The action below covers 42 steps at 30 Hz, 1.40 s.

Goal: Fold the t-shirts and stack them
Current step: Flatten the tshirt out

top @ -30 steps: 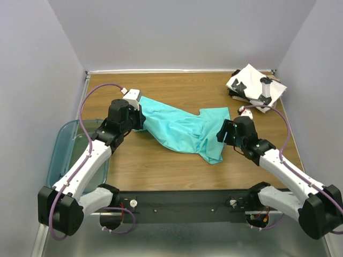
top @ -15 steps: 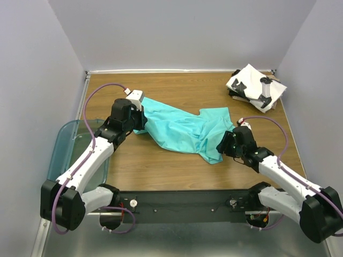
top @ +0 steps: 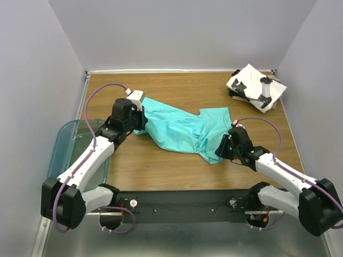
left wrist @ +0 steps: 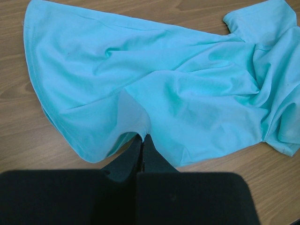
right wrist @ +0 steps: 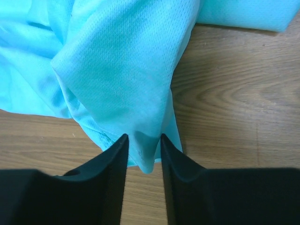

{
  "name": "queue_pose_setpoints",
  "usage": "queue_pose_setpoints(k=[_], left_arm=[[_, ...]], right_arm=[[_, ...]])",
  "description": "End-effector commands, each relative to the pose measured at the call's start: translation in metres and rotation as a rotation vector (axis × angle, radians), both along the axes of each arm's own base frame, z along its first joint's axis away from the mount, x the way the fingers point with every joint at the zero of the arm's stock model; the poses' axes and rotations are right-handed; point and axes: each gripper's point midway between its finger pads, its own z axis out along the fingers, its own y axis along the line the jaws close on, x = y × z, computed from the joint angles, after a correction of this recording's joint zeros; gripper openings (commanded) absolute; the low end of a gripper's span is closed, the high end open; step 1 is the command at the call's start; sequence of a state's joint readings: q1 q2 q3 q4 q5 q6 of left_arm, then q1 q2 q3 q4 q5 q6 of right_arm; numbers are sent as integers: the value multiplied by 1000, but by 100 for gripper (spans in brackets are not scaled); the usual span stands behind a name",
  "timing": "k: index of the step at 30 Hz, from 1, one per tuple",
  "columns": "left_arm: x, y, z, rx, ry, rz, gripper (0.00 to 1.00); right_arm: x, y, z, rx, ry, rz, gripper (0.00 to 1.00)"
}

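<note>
Left wrist view: left fingers point(left wrist: 142, 146) pressed together, clamped on the near edge of the teal t-shirt point(left wrist: 178, 89), which puckers into a small peak at the pinch. The cloth spreads away from there, rumpled, over the wooden surface point(left wrist: 28, 140).

Right wrist view: right fingers point(right wrist: 120, 149) partly apart, one on each side of a hanging folded corner of the teal t-shirt's hem. The cloth fills most of the gap and touches the inner faces. Whether it is gripped firmly cannot be told.

Top external view: teal t-shirt lies slantwise across the middle of the surface, left arm point(top: 91, 155) at its far-left end, right arm point(top: 278, 171) at its near-right end. White t-shirt with black blotches point(top: 252, 84) is folded in the far right corner, well apart from the teal one. Translucent bin point(top: 60, 143) sits at the left edge.

Change since a second ago: the right wrist has come down from the sleeve side to the near hem corner, and its fingers have narrowed. The left arm and shirt have barely shifted.

View differences: only the top view shows the white shirt and the bin. There the wrist bodies hide both sets of fingertips, which only the wrist cameras show.
</note>
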State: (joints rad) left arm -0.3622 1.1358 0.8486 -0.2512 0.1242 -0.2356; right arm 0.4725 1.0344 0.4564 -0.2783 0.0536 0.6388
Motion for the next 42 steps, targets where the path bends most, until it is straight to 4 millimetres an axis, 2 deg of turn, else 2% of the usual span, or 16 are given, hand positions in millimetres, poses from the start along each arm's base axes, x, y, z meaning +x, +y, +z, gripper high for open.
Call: queue_pose_setpoints(k=[1, 4, 5, 7, 8, 10, 13, 15, 19, 22, 25, 28, 29, 32, 38, 42], left_arm=[[3, 0, -5, 9, 7, 0, 0], [4, 5, -7, 27, 12, 25, 0], [5, 6, -5, 30, 8, 33, 0], [8, 14, -5, 54, 0, 72, 0], [9, 17, -1, 60, -8, 90, 0], [13, 34, 4, 108, -28, 174, 0], [18, 52, 16, 135, -65, 259, 0], [19, 65, 24, 130, -86, 303, 0], [23, 105, 32, 122, -106, 428, 0], [25, 119, 36, 107, -113, 462, 0], [26, 131, 36, 111, -111, 498, 0], [25, 131, 31, 109, -98, 492, 0], [26, 126, 28, 99, -89, 469, 0], [28, 105, 22, 46, -71, 363, 0], [28, 91, 16, 14, -51, 293, 0], [27, 88, 14, 9, -45, 275, 0]], right_arm=[[-5, 9, -6, 19, 25, 47, 36], [-6, 13, -5, 32, 34, 72, 28], [-5, 14, -3, 33, 29, 71, 18], [-1, 15, 3, 35, 8, 77, 9], [5, 17, 15, 45, -27, 77, 2], [11, 12, 27, 18, -64, 67, 0], [25, 2, 60, -40, -134, 36, 1], [33, -13, 77, -108, -175, -15, 0], [34, -43, 86, -219, -195, -122, 0], [30, -52, 86, -236, -189, -166, 1], [30, -61, 88, -262, -184, -216, 7], [26, -66, 87, -286, -164, -234, 28], [26, -65, 86, -281, -156, -229, 44], [22, -53, 78, -241, -118, -186, 60], [9, -8, 51, -72, -22, -11, 60], [2, 11, 38, 6, -2, 48, 60]])
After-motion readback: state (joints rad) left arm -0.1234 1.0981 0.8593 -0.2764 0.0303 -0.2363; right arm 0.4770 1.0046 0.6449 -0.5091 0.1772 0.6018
